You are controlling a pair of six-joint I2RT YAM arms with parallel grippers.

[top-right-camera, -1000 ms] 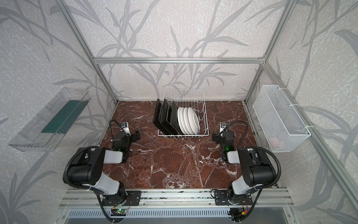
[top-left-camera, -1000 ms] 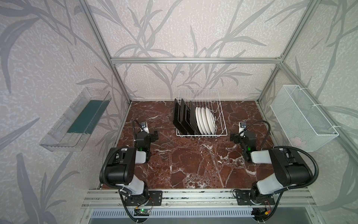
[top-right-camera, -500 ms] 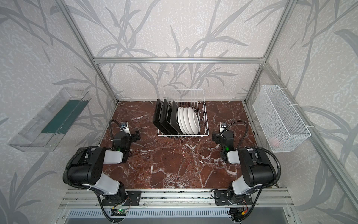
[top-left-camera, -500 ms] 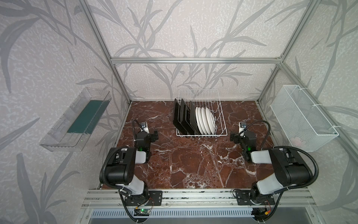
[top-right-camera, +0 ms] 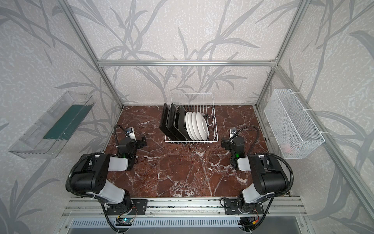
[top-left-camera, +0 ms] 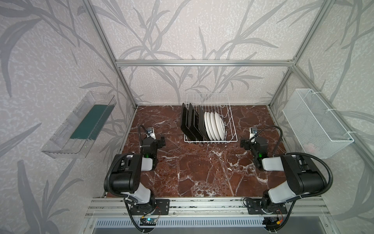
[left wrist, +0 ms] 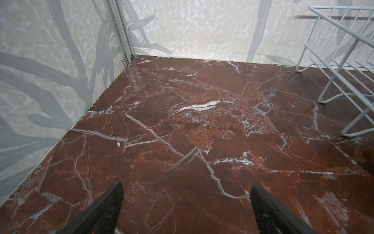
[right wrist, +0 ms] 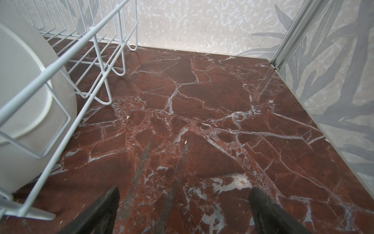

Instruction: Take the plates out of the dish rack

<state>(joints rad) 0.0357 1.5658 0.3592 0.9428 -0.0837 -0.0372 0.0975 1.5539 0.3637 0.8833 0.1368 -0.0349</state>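
Observation:
The white wire dish rack (top-left-camera: 210, 140) (top-right-camera: 191, 141) stands at the back middle of the marble table. In it several black square plates (top-left-camera: 191, 123) (top-right-camera: 173, 121) stand on edge on the left, and several round white plates (top-left-camera: 214, 126) (top-right-camera: 197, 126) right of them. My left gripper (top-left-camera: 155, 140) (left wrist: 187, 188) is open and empty, low over the table, left of the rack's front corner. My right gripper (top-left-camera: 251, 142) (right wrist: 184, 191) is open and empty to the rack's right. The right wrist view shows the rack's rail (right wrist: 66, 53) and a white plate (right wrist: 26, 81) close by. In the left wrist view only the rack's corner (left wrist: 344, 7) appears.
A clear plastic tray (top-left-camera: 79, 129) hangs on the left wall and a white mesh basket (top-left-camera: 315, 123) on the right wall. Aluminium frame posts stand at the back corners. Bare marble table (top-left-camera: 202, 166) lies in front of the rack between both arms.

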